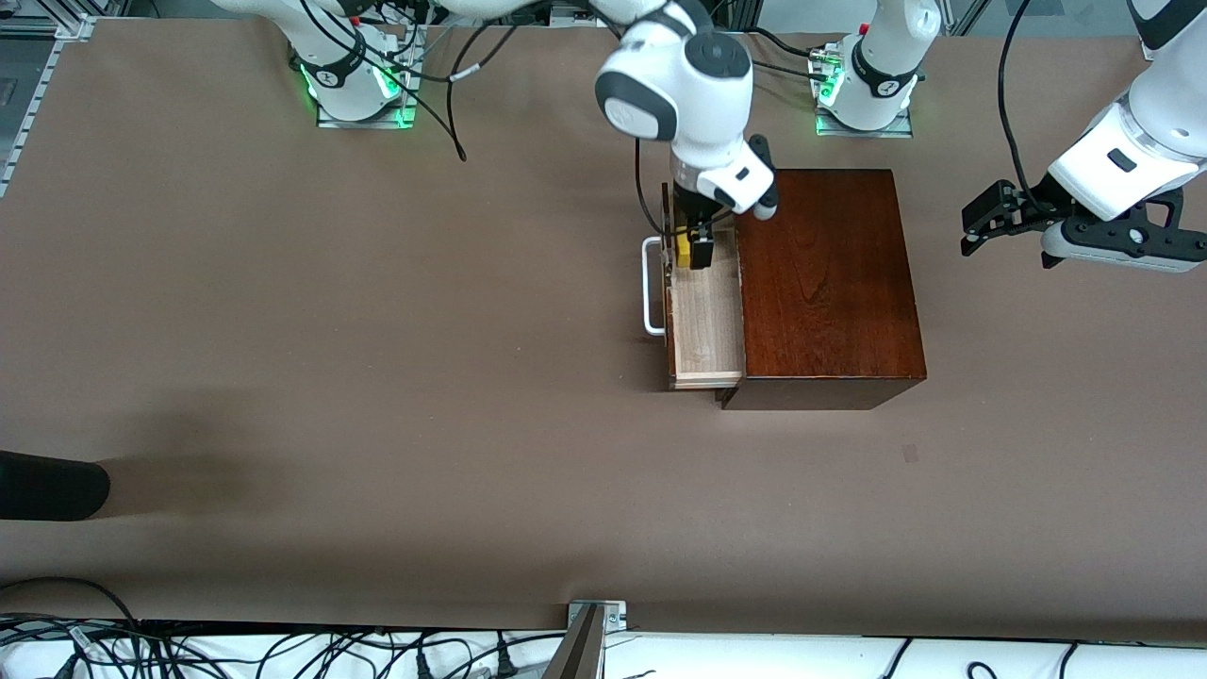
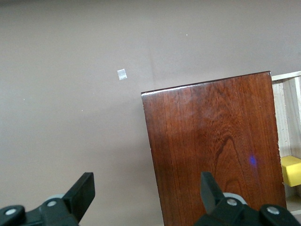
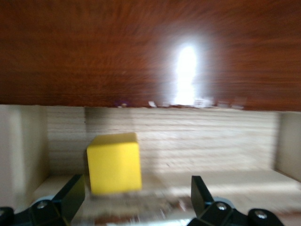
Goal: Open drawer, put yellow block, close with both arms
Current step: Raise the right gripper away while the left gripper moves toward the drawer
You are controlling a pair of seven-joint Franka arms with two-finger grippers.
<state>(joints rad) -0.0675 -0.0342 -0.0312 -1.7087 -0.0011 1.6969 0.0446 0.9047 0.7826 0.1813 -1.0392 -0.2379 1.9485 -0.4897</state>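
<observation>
Placing step: my right gripper (image 1: 696, 247) is hovering, fingers open, over the drawer (image 1: 705, 325); block (image 3: 114, 162) released inside. Left gripper (image 1: 981, 222) is waiting beside the box (image 1: 825, 283), fingers open. Next: push handle (image 1: 649, 288).

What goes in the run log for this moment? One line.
drawer: open | yellow block: in drawer, released | right gripper: open, over block | left gripper: open, waiting past the box | next: close drawer

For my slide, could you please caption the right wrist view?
Right gripper open over the pulled-out drawer, yellow block inside.

yellow block (image 1: 682, 249) in open drawer (image 1: 702, 325)
</observation>
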